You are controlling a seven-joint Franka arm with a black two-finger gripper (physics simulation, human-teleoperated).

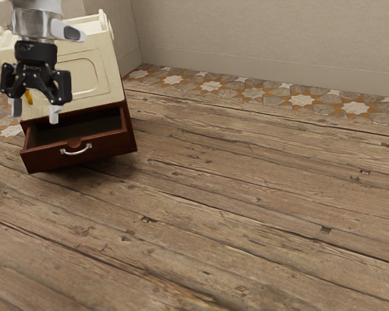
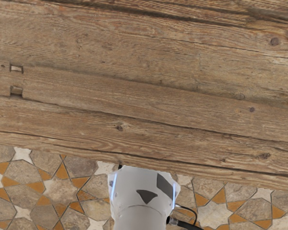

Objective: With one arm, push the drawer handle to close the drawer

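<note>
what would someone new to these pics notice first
Probably the dark red-brown drawer standing open at the exterior view's left, a curved silver handle on its front, under a cream cabinet body. Next, the black gripper, its fingers apart, in front of that cream body in the same view. In the wrist view, the robot's white base stands out against star-patterned tiles beside wooden planks.

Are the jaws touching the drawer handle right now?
Apart: in the exterior view, the gripper, jaws open, hangs clear of the handle, with the drawer's front rim visible between.
</note>
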